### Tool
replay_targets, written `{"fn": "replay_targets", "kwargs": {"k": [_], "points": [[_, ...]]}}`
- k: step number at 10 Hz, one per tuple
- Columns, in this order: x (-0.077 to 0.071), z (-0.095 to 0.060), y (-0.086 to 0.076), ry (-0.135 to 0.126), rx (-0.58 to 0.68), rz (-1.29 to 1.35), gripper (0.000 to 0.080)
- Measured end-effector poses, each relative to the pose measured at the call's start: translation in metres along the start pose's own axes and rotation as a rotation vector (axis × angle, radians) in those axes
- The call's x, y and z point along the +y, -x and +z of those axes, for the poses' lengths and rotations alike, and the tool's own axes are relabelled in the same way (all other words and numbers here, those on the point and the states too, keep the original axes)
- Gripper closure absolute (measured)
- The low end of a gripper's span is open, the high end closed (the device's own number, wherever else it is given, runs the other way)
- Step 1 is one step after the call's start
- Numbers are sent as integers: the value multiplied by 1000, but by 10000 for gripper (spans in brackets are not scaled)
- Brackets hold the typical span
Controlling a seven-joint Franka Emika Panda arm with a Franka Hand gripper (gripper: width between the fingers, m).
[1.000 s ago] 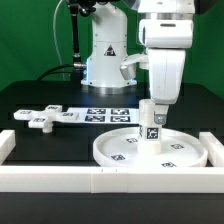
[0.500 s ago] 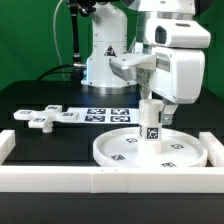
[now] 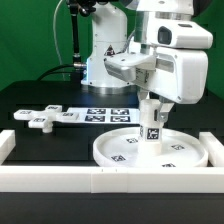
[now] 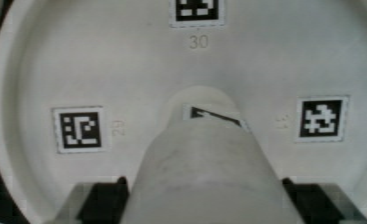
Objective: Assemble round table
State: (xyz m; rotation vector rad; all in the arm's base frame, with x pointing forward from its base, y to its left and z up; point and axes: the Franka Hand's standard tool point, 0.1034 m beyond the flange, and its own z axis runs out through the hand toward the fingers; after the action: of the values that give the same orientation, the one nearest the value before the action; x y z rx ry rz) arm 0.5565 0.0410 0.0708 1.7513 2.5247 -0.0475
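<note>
Gripper points straight down, fingers clamped.

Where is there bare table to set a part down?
Bare table lies between the cross foot, the border rail and the round disc, at the exterior view's left. Crowded: the disc's middle, where the gripper holds the leg, and behind it the marker board.

Wrist cam: leg fills the foreground, with the gripper clamped on it and dark fingers tight against both flanks. Small dark mark near the leg's far end. Taking 12 o'clock as straight out along the leg, the rimmed disc lies behind it, with square tags at 12, 9 and 3. "30" is printed just under the 12 o'clock tag.
</note>
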Motion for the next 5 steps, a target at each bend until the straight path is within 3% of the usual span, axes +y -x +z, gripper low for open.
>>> {"fn": "replay_targets", "kwargs": {"k": [4,5], "points": [[-1,1,1,-1,0,32,393],[-1,1,2,-2,0,149,393]]}}
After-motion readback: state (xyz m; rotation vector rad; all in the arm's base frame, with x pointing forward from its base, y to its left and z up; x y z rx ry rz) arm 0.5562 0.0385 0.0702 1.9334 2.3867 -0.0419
